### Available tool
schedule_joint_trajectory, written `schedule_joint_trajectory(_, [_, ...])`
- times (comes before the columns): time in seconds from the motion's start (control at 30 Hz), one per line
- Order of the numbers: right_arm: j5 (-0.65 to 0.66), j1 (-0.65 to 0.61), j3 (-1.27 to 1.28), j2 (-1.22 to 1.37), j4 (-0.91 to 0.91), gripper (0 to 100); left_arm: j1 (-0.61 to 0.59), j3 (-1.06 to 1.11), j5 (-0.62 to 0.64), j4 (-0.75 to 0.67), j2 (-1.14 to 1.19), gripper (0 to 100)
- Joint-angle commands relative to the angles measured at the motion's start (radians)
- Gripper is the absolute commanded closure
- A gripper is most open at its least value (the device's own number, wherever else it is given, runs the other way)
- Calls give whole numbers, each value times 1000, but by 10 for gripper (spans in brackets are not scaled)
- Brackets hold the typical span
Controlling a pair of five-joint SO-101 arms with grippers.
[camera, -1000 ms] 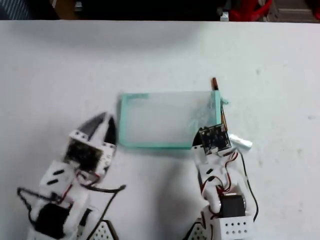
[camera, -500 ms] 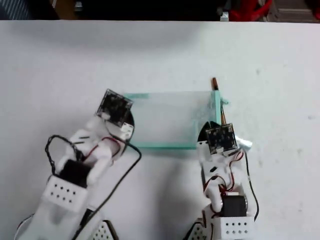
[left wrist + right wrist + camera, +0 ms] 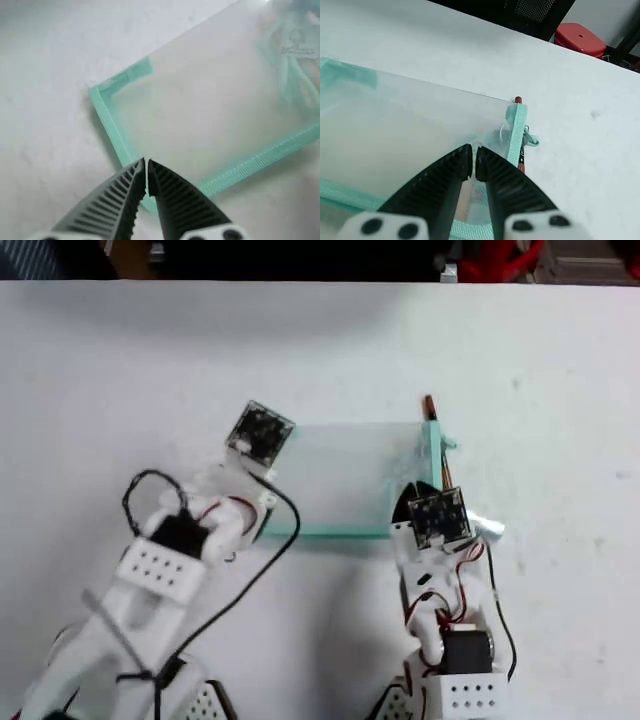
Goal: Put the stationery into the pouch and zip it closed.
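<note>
High view showed you the pouch lying long axis across the table, between the arms. Left gripper was pinched onto the teal trim at its left end. Right gripper fingers were pressed together over the right end, beside the pencil.

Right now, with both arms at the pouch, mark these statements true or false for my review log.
1. The pouch lies flat on the table. True.
2. The pencil is fully inside the pouch. False: one end pokes out past the pouch's edge.
3. The left gripper is at the pouch's teal border. True.
4. The right gripper is wide open. False: its fingers are together.
5. Both arms are at the same end of the pouch. False: they are at opposite ends.
</note>
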Motion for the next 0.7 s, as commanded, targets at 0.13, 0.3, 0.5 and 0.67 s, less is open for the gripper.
schedule_joint_trajectory(0.13, [9, -10, 8, -12, -4, 971, 15, -55, 0, 3, -10, 965])
schedule_joint_trajectory(0.3, [49, 18, 8, -5, 4, 971, 15, 38, -9, -58, -87, 963])
schedule_joint_trajectory(0.5, [89, 13, 3, -5, 45, 971, 13, 124, -9, -153, -148, 964])
schedule_joint_trajectory(0.67, [89, 18, -3, -4, 45, 971, 13, 126, -11, -153, -157, 963])
